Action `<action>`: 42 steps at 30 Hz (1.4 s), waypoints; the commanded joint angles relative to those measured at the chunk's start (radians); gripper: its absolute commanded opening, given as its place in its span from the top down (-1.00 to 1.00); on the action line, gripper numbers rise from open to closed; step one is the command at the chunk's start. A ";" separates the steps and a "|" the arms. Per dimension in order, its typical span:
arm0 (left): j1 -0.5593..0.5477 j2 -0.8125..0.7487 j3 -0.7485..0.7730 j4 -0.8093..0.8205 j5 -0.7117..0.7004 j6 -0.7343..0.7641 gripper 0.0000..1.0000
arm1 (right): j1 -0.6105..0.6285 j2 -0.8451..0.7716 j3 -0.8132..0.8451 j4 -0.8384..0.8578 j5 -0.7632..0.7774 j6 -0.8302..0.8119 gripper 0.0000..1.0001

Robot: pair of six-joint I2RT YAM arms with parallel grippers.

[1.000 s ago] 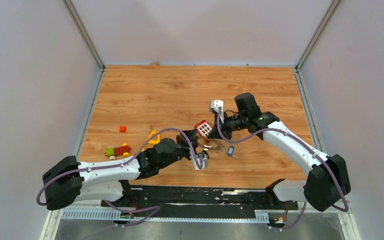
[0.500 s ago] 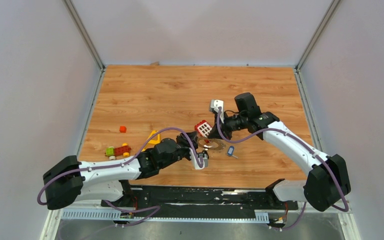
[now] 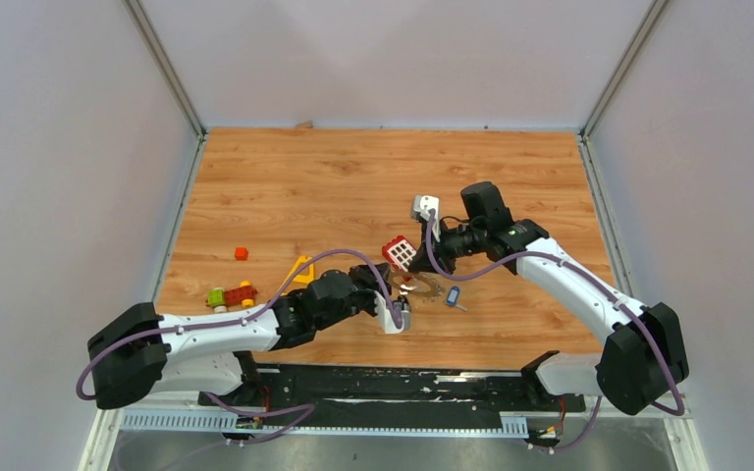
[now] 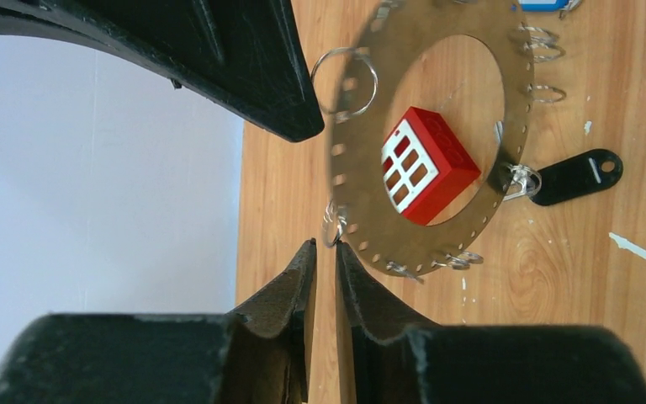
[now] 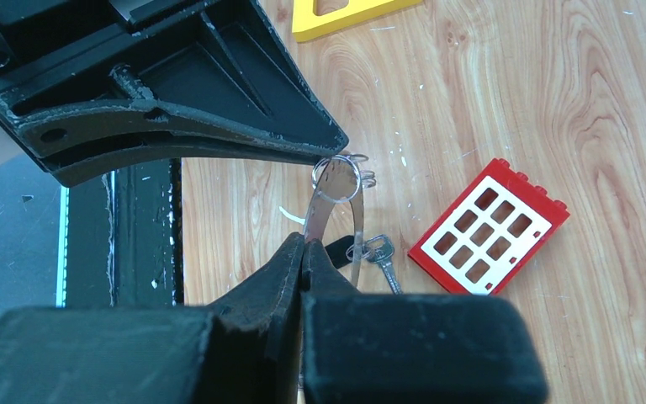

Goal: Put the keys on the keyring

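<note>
Top view: left arm (image 3: 218,334) and right arm (image 3: 562,275) meet mid-table (image 3: 353,186) over the keyring (image 3: 428,286), which sits between the red block (image 3: 400,252) and the blue key (image 3: 453,296). It's too small here for me to read either grip. Yellow frame (image 3: 299,270) and toy bits (image 3: 231,294) lie off to the left, well apart from the ring. Left wrist view gives me the ring face-on: a flat perforated disc with small split rings along its rim and the red block showing through its hole. Left gripper (image 4: 323,247) has its jaws almost together with only a thin slit left. One split ring on the rim sits right at the tips, and I can't tell whether it's actually pinched. Black key (image 4: 574,176) lies on the wood with its split ring at the disc's far rim; the top view doesn't show me that key. Right wrist view gives the disc edge-on, a thin strip rising from the right gripper (image 5: 304,246), which is clamped tight on its edge. A silvery key blade lies just beside the strip.
</note>
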 commanded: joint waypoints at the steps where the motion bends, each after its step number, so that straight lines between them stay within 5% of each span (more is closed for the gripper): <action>1: -0.005 0.008 0.048 0.012 0.024 -0.031 0.63 | -0.003 -0.008 0.042 0.006 -0.030 -0.017 1.00; 12: -0.006 0.007 0.061 -0.031 0.042 -0.044 0.74 | -0.004 -0.007 0.041 0.001 -0.026 -0.024 1.00; 17: 0.002 -0.015 0.064 -0.120 0.071 -0.112 0.45 | -0.018 0.000 0.053 -0.056 -0.003 -0.050 0.99; 25: 0.257 0.003 0.136 -0.276 0.439 -0.448 -0.15 | -0.020 -0.001 0.014 -0.126 0.114 -0.138 0.12; 31: 0.313 0.207 0.283 -0.444 0.672 -0.456 -0.21 | -0.074 -0.026 0.020 -0.187 0.150 -0.166 0.12; 42: 0.317 0.383 0.387 -0.489 0.741 -0.419 -0.23 | -0.140 -0.091 -0.076 -0.174 0.165 -0.170 0.16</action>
